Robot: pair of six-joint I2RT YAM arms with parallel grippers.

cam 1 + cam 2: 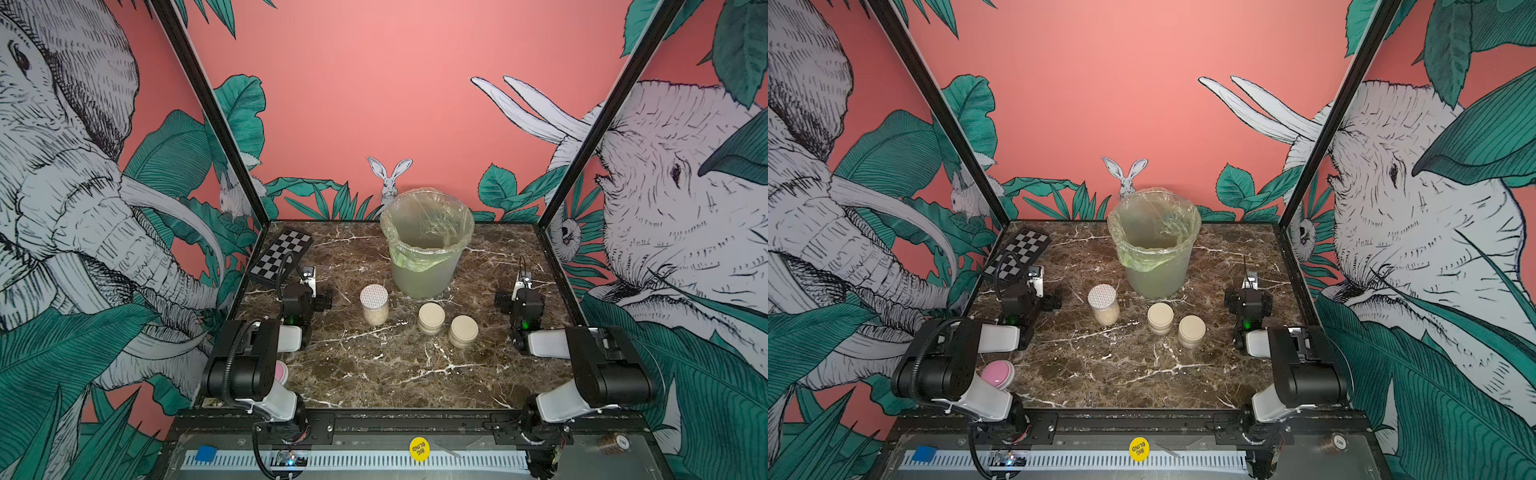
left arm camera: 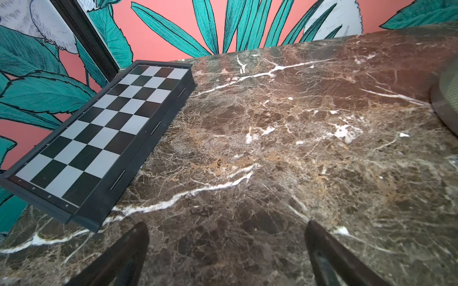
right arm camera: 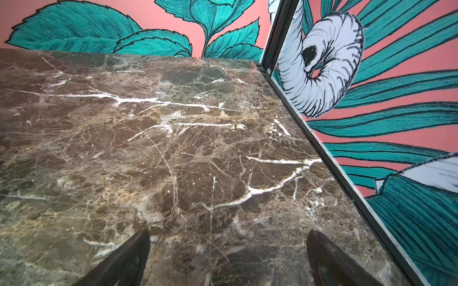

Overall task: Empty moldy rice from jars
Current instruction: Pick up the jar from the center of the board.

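Three jars stand in mid-table in both top views, all lidded and upright. The taller jar has a white dotted lid, and off-white moldy rice shows through its lower wall. Two squat jars with beige lids sit right of it, close together. My left gripper is open over bare marble, well left of the tall jar. My right gripper is open too, over bare marble to the right of the squat jars. Neither holds anything, and neither wrist view shows a jar.
A translucent bin lined with a green-tinted bag stands behind the jars; its base edge shows in the left wrist view. A folded chessboard lies at the back left. A pink button sits by the left arm's base.
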